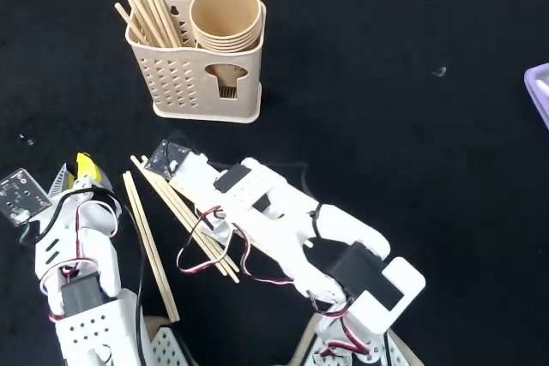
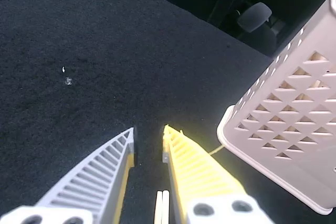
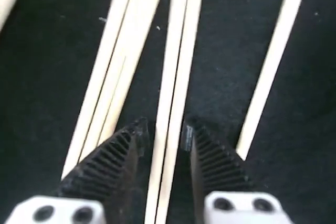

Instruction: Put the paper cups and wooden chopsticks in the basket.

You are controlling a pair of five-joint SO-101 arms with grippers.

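Right gripper (image 3: 165, 129) was narrowly parted, jaws straddling 1 chopstick pair (image 3: 176, 66) on the table (slim gap either side). Loose chopsticks (image 1: 184, 216) lay at 6 o'clock from the basket (image 1: 206, 83), paper cups (image 1: 226, 15) stacked inside. Left gripper (image 2: 148, 135) was slightly parted.

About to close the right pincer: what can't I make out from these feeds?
High view: right arm covers part of the loose chopsticks; count unclear.
High view: basket wall hides the paper cups below their rims.
Right wrist view: frame edges cut off the loose chopsticks' ends.
Left wrist view: edge cuts off a pale strip inside the left pincer.
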